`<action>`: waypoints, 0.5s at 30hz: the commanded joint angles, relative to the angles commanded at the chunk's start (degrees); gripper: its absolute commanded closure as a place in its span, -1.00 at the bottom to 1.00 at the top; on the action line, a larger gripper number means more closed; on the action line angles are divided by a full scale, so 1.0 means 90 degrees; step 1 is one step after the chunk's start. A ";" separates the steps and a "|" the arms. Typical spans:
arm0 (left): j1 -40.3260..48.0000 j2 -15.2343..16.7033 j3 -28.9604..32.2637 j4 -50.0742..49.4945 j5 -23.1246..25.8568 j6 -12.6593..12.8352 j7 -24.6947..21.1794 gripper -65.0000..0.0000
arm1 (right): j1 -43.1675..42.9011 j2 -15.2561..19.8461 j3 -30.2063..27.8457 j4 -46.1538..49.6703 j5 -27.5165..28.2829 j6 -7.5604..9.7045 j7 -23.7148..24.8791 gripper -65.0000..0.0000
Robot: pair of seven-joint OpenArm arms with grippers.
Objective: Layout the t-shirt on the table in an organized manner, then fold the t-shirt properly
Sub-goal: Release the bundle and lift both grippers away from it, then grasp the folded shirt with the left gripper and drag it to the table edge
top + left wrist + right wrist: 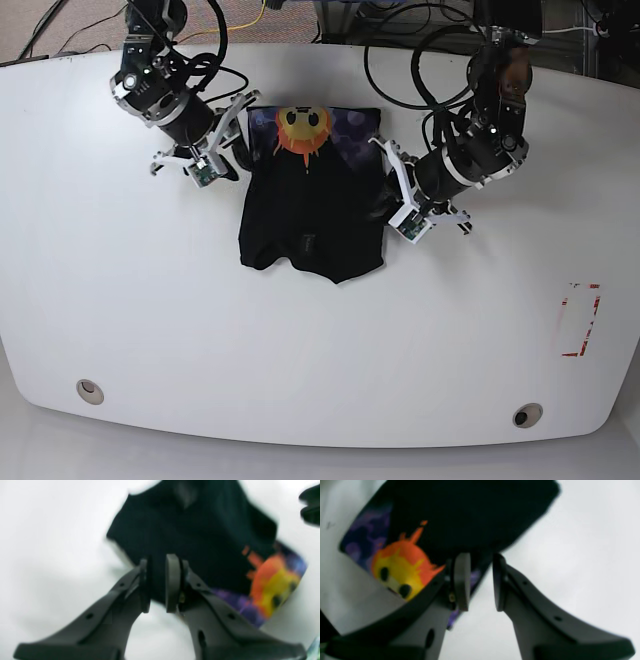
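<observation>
The t-shirt lies on the white table as a black, partly folded shape with an orange-yellow sun print on a purple panel at its far end. My left gripper hovers at the shirt's right edge; in the left wrist view its jaws stand a little apart over the black fabric. My right gripper is at the shirt's far left corner; in the right wrist view it is open over the fabric's edge. Both wrist views are blurred.
Two metal-ringed holes sit near the table's front edge. A red tape rectangle is at the right. Cables hang over the far edge. The other arm's dark tip shows at the top right of the left wrist view.
</observation>
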 joint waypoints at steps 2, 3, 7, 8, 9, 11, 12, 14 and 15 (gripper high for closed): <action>-0.0010 0.0342 0.0039 0.0000 0.0000 0.0674 -0.0039 0.75 | 0.0078 0.0010 0.0361 0.0000 0.0000 0.0000 -0.0029 0.53; -0.0010 0.0410 0.0068 0.0000 0.0000 0.0860 -0.0078 0.75 | 0.0088 0.0010 0.0469 0.0000 0.0000 0.0000 -0.0029 0.53; -0.0039 0.0576 0.0625 -0.0039 0.0107 0.2002 -0.1055 0.75 | 0.0137 0.0029 0.1016 -0.0010 -0.0049 0.0000 -0.0039 0.53; -0.0039 0.0596 0.0781 -0.0039 0.0225 0.2188 -0.1231 0.75 | 0.0127 0.0078 0.1104 -0.0010 -0.0049 0.0000 -0.0049 0.53; -0.0029 0.0684 0.0947 -0.0059 0.0440 0.2354 -0.1397 0.75 | 0.0117 0.0137 0.1172 -0.0010 -0.0049 0.0000 -0.0049 0.53; -0.0029 0.0947 0.1299 -0.0274 0.1055 0.2676 -0.1690 0.75 | 0.0107 0.0234 0.1299 -0.0029 -0.0049 0.0000 -0.0059 0.53; -0.0020 0.1123 0.1563 -0.0488 0.1524 0.2794 -0.1875 0.75 | 0.0107 0.0274 0.1377 -0.0039 -0.0049 0.0000 -0.0059 0.53; -0.0020 0.1230 0.1905 -0.0772 0.2110 0.2930 -0.2149 0.75 | 0.0088 0.0303 0.1475 -0.0039 -0.0049 0.0000 -0.0059 0.53; -0.0020 0.1230 0.2159 -0.1035 0.2452 0.3028 -0.2383 0.75 | 0.0088 0.0303 0.1563 -0.0039 -0.0049 0.0000 -0.0059 0.53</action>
